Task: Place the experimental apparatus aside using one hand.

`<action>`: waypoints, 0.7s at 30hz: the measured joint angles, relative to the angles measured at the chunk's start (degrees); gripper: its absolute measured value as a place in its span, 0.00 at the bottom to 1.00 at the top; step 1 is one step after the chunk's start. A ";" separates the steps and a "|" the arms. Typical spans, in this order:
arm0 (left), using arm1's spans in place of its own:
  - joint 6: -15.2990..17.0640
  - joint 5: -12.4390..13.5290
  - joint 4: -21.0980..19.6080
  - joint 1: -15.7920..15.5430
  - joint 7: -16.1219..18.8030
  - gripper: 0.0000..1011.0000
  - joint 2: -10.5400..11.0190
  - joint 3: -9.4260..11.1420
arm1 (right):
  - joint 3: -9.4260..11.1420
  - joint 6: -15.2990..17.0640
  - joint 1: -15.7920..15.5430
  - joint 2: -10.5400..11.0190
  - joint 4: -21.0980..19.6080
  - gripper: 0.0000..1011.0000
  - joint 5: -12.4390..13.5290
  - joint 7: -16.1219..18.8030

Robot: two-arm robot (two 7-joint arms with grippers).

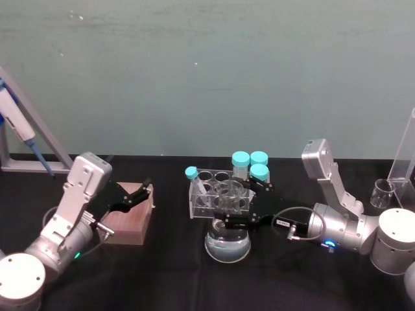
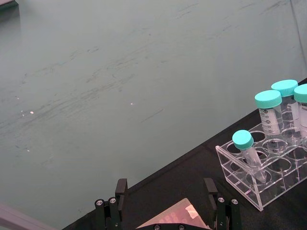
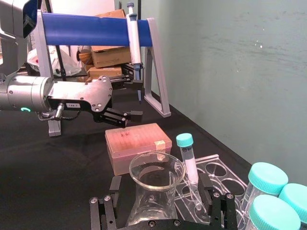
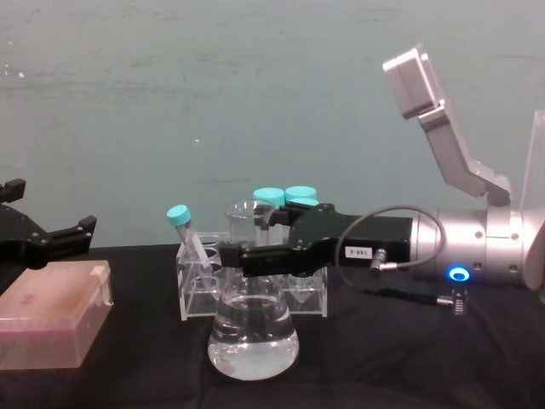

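Note:
The large conical flask [image 1: 227, 245] holds clear liquid and stands on the black table in front of the tube rack. My right gripper [image 1: 228, 210] is open. Its fingers [image 3: 205, 186] flank the flask's neck [image 3: 156, 189] with a small gap on each side. From the side, the gripper [image 4: 238, 256] sits level with the neck of the flask [image 4: 253, 336]. A small glass beaker [image 1: 382, 192] and a clear acrylic stand [image 1: 405, 159] are at the far right edge. My left gripper [image 1: 137, 193] hovers open over a pinkish box [image 1: 130, 219] on the left.
A clear tube rack [image 1: 217, 193] with teal-capped tubes [image 1: 249, 165] stands just behind the flask. A pipette holder with a grey frame [image 1: 29, 129] is at the back left. The green wall is close behind the table. Bare black table lies between the box and the flask.

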 joint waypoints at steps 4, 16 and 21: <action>0.00 0.00 0.00 0.00 0.00 0.99 0.00 0.00 | -0.10 -0.24 0.54 -0.51 0.88 0.99 -0.22 0.34; 0.00 0.01 0.00 0.00 0.00 0.99 0.00 0.00 | -0.32 -0.11 0.96 -1.12 1.82 0.99 -0.59 1.03; 0.00 0.00 0.00 0.00 0.00 0.99 0.00 0.00 | -0.29 -0.01 0.97 -1.11 1.83 0.99 -0.61 1.03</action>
